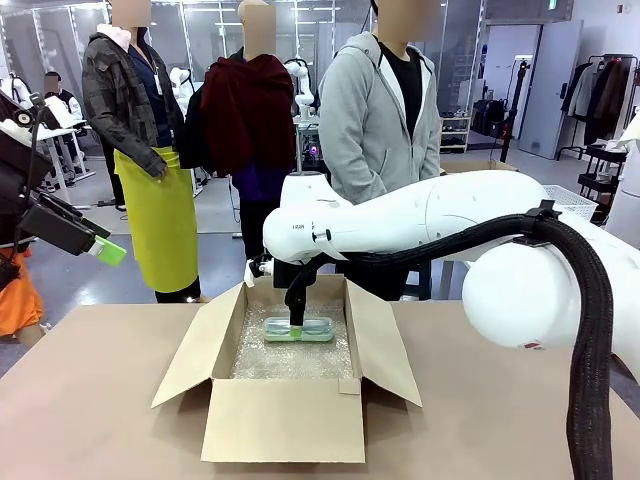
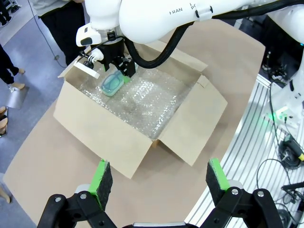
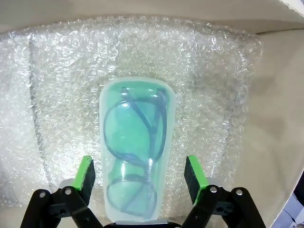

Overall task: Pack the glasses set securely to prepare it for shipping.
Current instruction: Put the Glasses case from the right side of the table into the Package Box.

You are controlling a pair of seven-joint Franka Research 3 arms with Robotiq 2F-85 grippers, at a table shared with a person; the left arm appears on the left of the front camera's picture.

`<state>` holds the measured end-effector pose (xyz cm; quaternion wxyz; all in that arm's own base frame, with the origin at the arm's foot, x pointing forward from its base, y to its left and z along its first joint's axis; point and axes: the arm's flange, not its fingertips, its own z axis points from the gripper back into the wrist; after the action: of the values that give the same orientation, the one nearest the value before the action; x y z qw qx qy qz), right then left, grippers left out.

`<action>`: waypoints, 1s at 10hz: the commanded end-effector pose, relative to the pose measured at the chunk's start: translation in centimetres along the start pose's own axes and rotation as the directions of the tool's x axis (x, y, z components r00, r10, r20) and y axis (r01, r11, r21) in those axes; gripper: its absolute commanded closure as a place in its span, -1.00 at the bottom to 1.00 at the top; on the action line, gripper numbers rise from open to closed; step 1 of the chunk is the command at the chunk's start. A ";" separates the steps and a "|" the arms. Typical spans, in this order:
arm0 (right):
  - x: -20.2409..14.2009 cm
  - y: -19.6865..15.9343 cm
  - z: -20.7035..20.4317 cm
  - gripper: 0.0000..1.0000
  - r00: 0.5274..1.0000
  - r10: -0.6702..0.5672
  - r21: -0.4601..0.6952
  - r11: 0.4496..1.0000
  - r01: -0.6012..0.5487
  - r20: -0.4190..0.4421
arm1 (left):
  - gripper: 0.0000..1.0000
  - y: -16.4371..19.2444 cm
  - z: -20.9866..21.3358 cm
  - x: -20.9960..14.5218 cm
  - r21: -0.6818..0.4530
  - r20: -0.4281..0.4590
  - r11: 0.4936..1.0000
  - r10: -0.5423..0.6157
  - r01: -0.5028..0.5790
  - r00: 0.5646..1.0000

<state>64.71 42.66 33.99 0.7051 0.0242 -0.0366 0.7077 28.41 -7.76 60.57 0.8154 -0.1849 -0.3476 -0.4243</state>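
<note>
The open cardboard box (image 1: 285, 420) sits in the middle of the brown tabletop (image 1: 90, 400), its floor lined with bubble wrap (image 3: 213, 95). The mint green glasses case (image 3: 135, 152) lies flat on that lining, toward the box's far wall, with the glasses visible inside it. The right pincer (image 3: 140, 166) reaches down into the box, its green pads apart on either side of the case with a gap at each side. The left pincer (image 2: 159, 178) hangs spread wide, high up, well to the left of the box. A person in a grey hoodie (image 1: 375, 110) stands beyond the box.
</note>
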 end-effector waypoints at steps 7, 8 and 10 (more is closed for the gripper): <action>-0.7 4.8 7.3 -0.89 0.999 -0.042 0.038 0.998 0.042 -0.005 | -1.00 0.0 0.1 0.0 -0.002 0.004 1.000 -0.004 0.004 1.000; -1.1 5.8 8.8 -0.89 0.998 -0.056 0.011 0.998 0.056 0.010 | -1.00 0.0 0.1 0.0 -0.002 0.004 1.000 -0.004 0.004 1.000; -1.4 7.2 10.5 -0.89 0.996 -0.087 -0.022 0.996 0.087 -0.003 | -1.00 0.0 0.1 0.0 -0.002 0.004 1.000 -0.004 0.004 1.000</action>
<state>59.56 41.45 45.26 0.7214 0.0185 -0.0398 0.6911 28.41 -7.75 60.59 0.8155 -0.1848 -0.3477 -0.4242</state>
